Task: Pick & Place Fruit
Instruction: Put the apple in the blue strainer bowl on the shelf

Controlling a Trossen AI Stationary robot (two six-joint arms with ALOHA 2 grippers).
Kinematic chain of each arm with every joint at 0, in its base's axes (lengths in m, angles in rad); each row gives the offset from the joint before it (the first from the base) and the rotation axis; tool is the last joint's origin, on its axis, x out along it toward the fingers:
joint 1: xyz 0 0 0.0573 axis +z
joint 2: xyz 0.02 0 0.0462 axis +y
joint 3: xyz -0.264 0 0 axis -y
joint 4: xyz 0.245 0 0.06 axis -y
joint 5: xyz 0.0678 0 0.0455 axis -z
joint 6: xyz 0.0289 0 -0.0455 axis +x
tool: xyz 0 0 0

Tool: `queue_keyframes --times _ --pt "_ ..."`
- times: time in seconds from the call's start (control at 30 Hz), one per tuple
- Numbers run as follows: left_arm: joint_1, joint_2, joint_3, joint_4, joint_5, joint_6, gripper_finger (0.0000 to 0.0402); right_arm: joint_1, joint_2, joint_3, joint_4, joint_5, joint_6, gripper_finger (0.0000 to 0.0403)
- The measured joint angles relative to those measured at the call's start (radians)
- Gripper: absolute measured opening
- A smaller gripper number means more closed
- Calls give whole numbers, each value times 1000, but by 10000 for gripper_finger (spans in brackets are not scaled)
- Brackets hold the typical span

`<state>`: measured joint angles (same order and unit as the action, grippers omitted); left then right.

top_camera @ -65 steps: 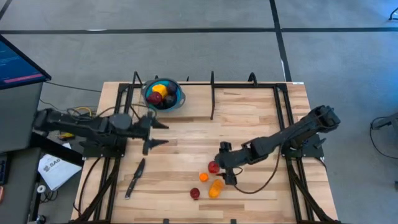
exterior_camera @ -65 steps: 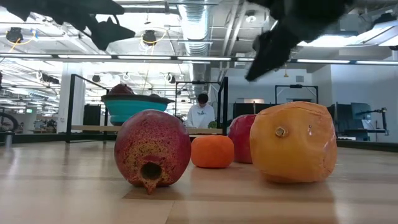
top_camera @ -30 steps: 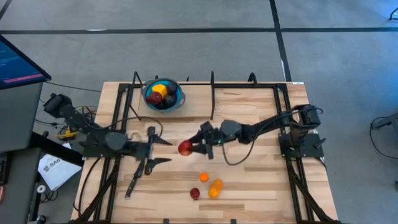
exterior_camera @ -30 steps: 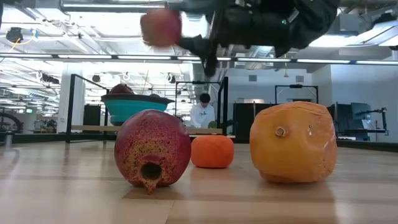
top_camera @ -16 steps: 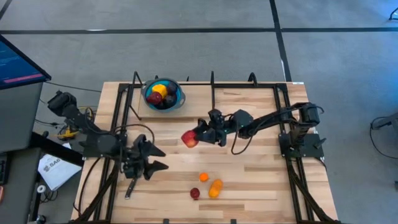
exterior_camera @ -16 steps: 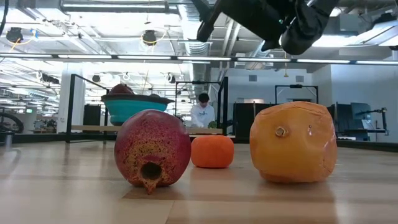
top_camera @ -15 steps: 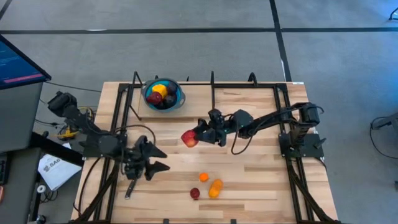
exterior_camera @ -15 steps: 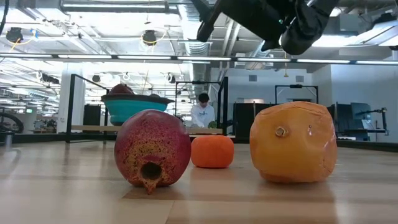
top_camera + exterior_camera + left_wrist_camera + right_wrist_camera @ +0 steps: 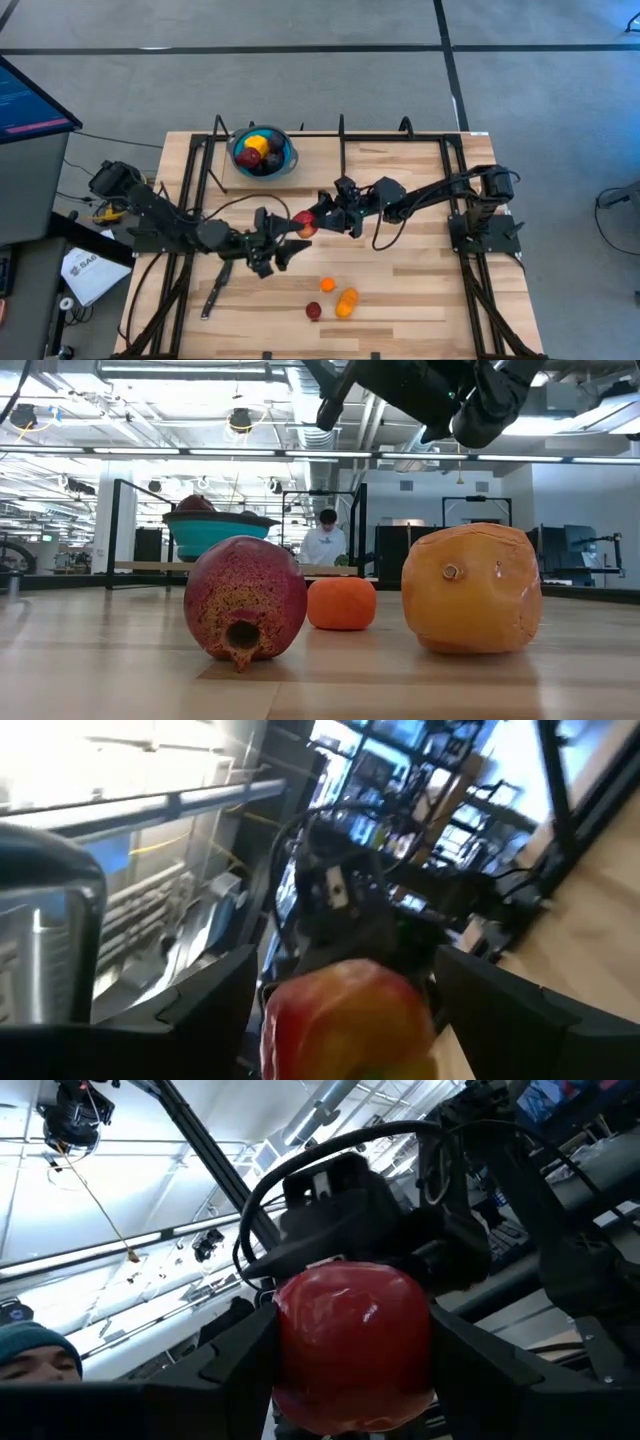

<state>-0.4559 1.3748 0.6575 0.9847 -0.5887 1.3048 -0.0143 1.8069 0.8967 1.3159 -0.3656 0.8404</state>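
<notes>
Above the middle of the wooden table (image 9: 400,290), the right gripper (image 9: 318,218) is gripping a red apple (image 9: 304,225), while the left gripper (image 9: 284,243), fingers spread, is flanking it without contact. Three fruits (image 9: 335,300) are lying nearby; a person (image 9: 323,543) is sitting in the workshop behind.

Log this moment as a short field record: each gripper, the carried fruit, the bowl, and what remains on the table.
right gripper: mid-table, shut on the red apple
left gripper: open, fingers either side of the red apple
blue bowl: far left of table, holds several fruits
loose fruit: pomegranate, small orange, large orange fruit
knife: near left edge
</notes>
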Motion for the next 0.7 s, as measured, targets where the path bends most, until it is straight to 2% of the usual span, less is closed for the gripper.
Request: queue_keyframes --times 0.3,0.57,0.7 --pt "25 35 0 39 -68 -64 293 0 0 0 -3 0 -8 222" --pt "23 26 -1 35 -104 -171 225 0 0 0 -24 5 -12 223" --pt "18 26 -2 28 -125 -251 218 -1 -3 1 -57 -13 -31 230"
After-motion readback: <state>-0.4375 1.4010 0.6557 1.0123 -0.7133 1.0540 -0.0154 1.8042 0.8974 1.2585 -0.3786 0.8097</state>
